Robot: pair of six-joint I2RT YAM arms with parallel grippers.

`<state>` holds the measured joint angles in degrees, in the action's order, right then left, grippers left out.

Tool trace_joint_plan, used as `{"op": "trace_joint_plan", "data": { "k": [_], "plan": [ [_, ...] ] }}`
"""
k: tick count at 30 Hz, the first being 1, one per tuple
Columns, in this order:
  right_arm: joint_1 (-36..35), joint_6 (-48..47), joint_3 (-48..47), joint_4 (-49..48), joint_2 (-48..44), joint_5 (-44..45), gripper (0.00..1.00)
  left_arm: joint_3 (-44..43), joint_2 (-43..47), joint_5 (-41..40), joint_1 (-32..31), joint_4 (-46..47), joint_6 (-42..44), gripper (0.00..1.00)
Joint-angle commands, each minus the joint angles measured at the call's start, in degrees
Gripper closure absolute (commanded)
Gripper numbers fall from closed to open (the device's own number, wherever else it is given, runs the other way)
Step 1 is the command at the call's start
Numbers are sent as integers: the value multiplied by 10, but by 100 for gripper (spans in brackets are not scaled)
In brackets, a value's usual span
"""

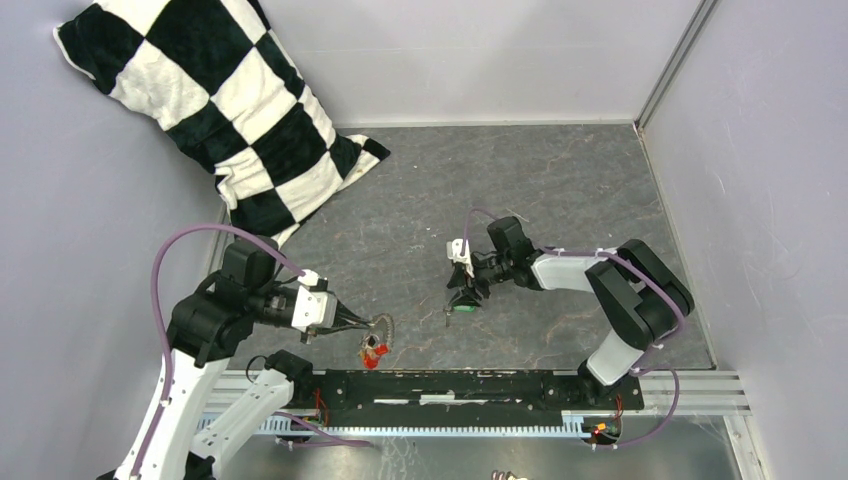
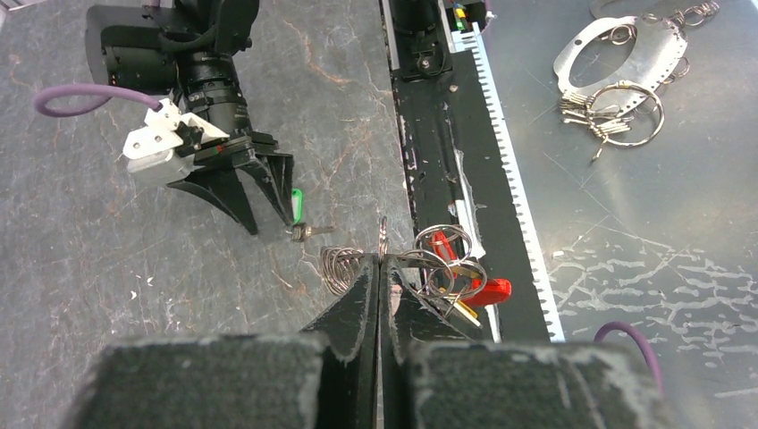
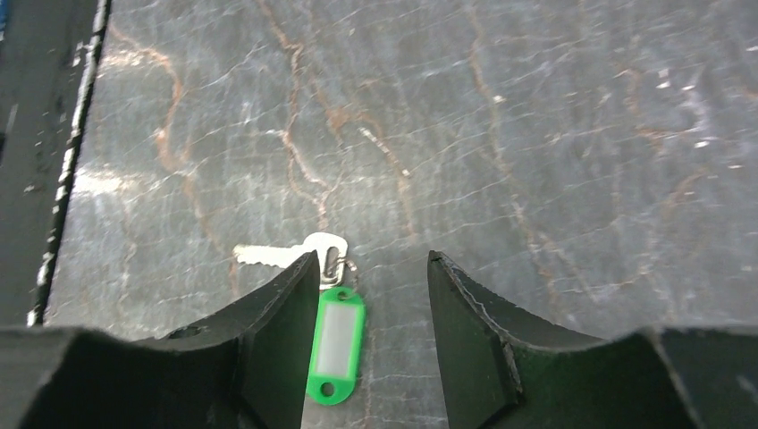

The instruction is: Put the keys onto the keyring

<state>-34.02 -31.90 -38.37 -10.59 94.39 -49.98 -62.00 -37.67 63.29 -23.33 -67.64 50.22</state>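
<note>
My left gripper [image 2: 380, 268] is clenched on the keyring [image 2: 341, 267], I think to present its coil steady, while my right gripper [image 3: 373, 261] hangs released, fingers apart, over the green key [image 3: 335, 344] lying flat on the table [image 3: 554, 134] between both arms.

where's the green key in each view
top external: green key just right of centre, under the right gripper
left wrist: upper left of centre, at that gripper's tips
right wrist: bottom centre, between its fingers
shared landmark: the right gripper
</note>
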Motion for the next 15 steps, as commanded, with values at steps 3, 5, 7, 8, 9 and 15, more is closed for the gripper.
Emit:
{"op": "trace_joint_plan", "data": {
  "k": [3, 5, 7, 8, 9, 15],
  "plan": [
    [12, -81, -44, 133, 29, -86, 46, -18, 3, 6, -1, 5, 12, 98],
    [13, -92, -50, 151, 37, -92, 46, -19, 2, 7, -2, 5, 11, 98],
    [15, -97, -57, 165, 47, -96, 47, -19, 3, 7, -2, 5, 11, 98],
    [15, -100, -60, 172, 51, -98, 47, -19, 3, 7, -2, 5, 11, 98],
    [16, -105, -65, 179, 55, -99, 47, -19, 4, 6, -1, 6, 11, 98],
    [16, -106, -77, 186, 71, -95, 49, -22, 3, 5, -2, 6, 9, 98]
  ]
}}
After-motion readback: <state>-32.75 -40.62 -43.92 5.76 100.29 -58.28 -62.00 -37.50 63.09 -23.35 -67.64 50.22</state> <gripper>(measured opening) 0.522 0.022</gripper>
